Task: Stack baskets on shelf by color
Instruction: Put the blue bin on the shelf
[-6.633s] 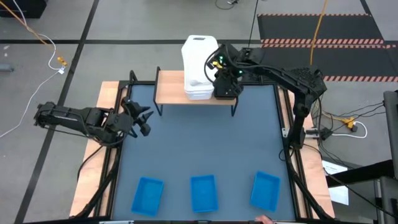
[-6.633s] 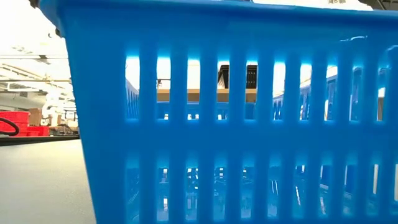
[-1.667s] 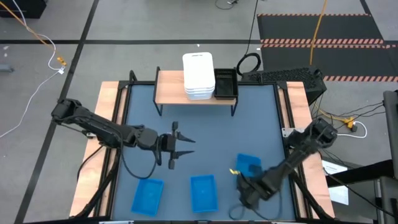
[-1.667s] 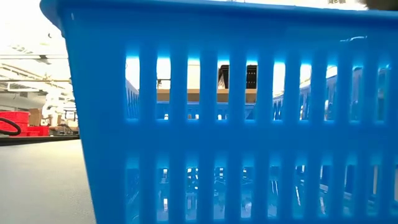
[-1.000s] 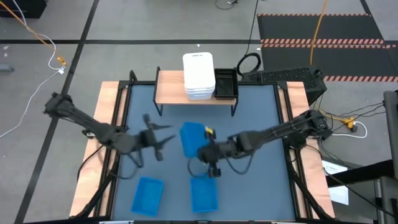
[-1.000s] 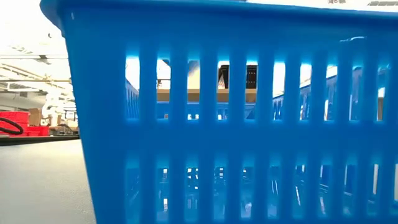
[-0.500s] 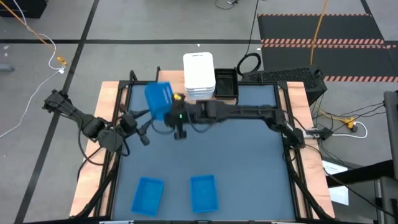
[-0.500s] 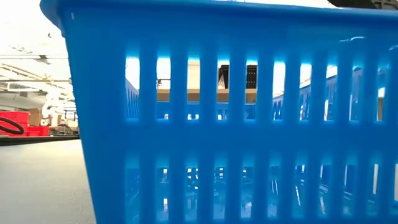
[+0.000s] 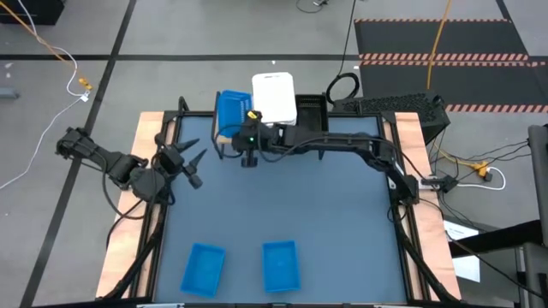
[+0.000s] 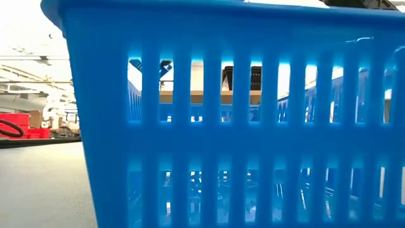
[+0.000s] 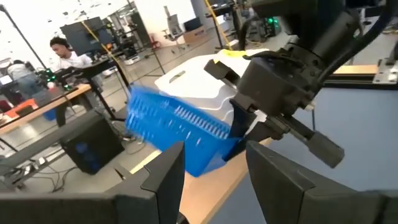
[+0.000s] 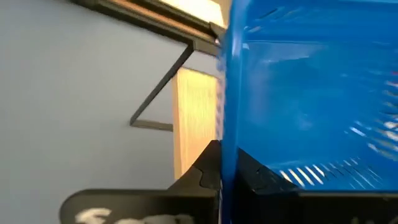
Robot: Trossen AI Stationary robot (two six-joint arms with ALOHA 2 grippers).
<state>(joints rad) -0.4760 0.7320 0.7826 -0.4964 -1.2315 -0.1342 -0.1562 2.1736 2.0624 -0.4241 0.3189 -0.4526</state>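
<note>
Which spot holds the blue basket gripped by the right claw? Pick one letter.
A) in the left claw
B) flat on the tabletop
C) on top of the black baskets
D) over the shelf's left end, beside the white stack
D: the high view shows the right claw holding the blue basket over the shelf's left end, next to the white stack.

We see one blue basket (image 9: 230, 114) tilted over the shelf's (image 9: 224, 133) left end beside stacked white baskets (image 9: 274, 97); two blue baskets (image 9: 203, 266) lie near.

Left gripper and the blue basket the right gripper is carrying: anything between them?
Yes: in the high view, the black frame of the shelf's left end separates the left gripper from the blue basket clamped by the right gripper.
</note>
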